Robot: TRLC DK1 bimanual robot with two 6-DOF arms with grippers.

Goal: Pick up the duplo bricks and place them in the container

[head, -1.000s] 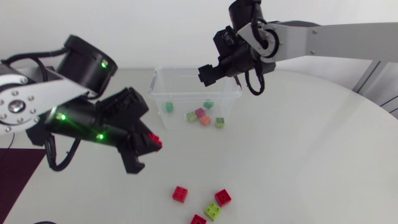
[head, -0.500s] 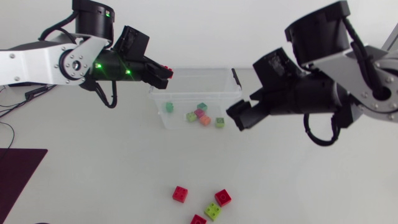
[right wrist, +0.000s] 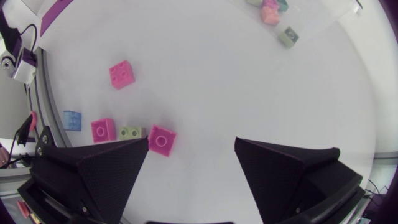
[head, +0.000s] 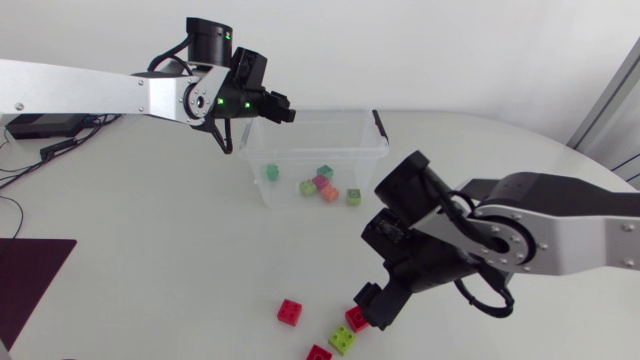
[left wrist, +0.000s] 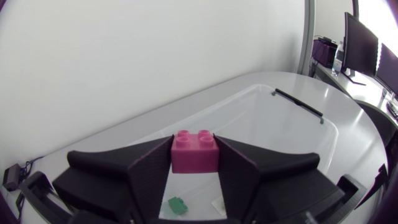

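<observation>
Duplo bricks (head: 290, 311) sat loose at the near side of the table (head: 150, 250), others inside the container (head: 375, 150). Left gripper (head: 282, 110) pinched a pink brick (left wrist: 194, 151) above it; right gripper (right wrist: 191, 155) hung wide open over the loose ones.

robotics lab — left arm (head: 90, 90), right arm (head: 580, 225) over white table (head: 150, 230)

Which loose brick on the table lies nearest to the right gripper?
The red brick beside the yellow-green brick; it alone lies right at the right gripper.
</observation>
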